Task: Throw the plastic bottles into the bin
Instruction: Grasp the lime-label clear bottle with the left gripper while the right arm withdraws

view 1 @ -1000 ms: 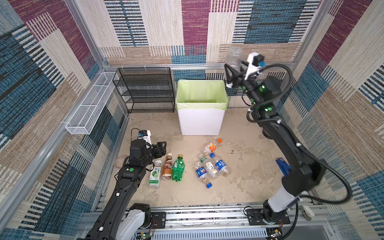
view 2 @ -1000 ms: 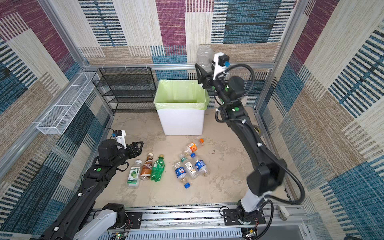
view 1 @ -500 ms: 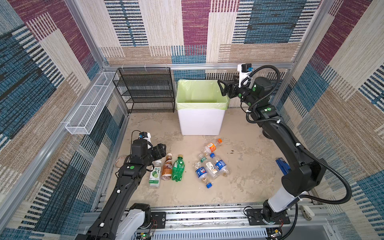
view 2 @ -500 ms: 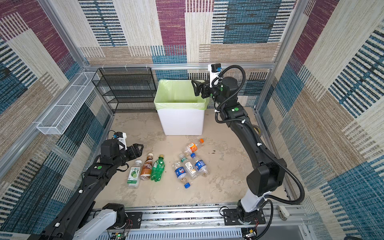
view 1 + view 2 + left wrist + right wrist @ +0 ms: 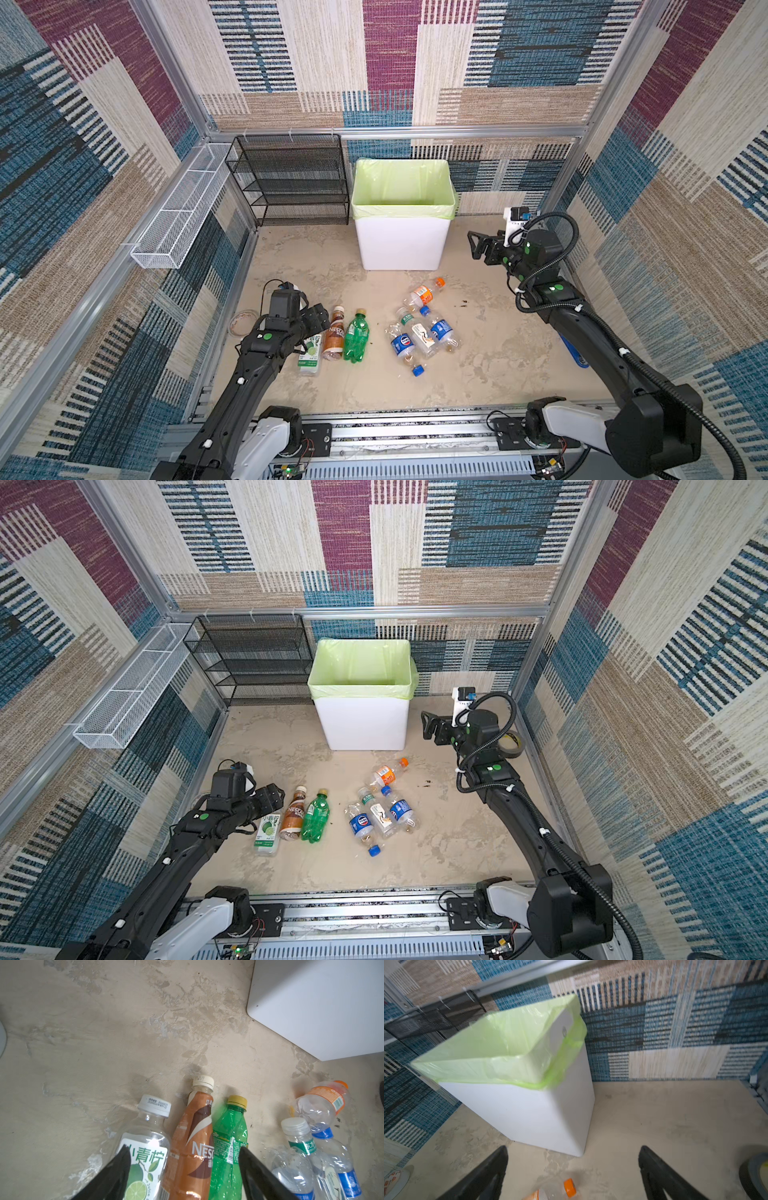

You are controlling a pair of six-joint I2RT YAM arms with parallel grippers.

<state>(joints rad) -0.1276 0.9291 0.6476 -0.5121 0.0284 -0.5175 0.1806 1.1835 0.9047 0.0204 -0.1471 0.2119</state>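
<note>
- Left tool [image 5: 182,1148]: jaws apart, nothing held, low over three bottles lying close-packed on the table [image 5: 478,374], well in front of the bin [image 5: 401,245], off its left corner: lime-label bottle [image 5: 145,1147], brown bottle [image 5: 195,1136], green bottle [image 5: 228,1136].
- Judgement: the brown bottle lies between the jaws and its neighbours crowd it. Centre on its body, descend straight, slip each jaw into a seam, then close. Otherwise a neighbour gets pinched or skids.
- Clear-bottle cluster [image 5: 419,336]: piled in front of the bin; orange-capped bottle [image 5: 424,293] nearer the bin.
- Right tool [image 5: 573,1148]: jaws wide, empty, raised beside the bin's right wall, apart from it.
- Bin: upright, liner mouth open; contents hidden.
</note>
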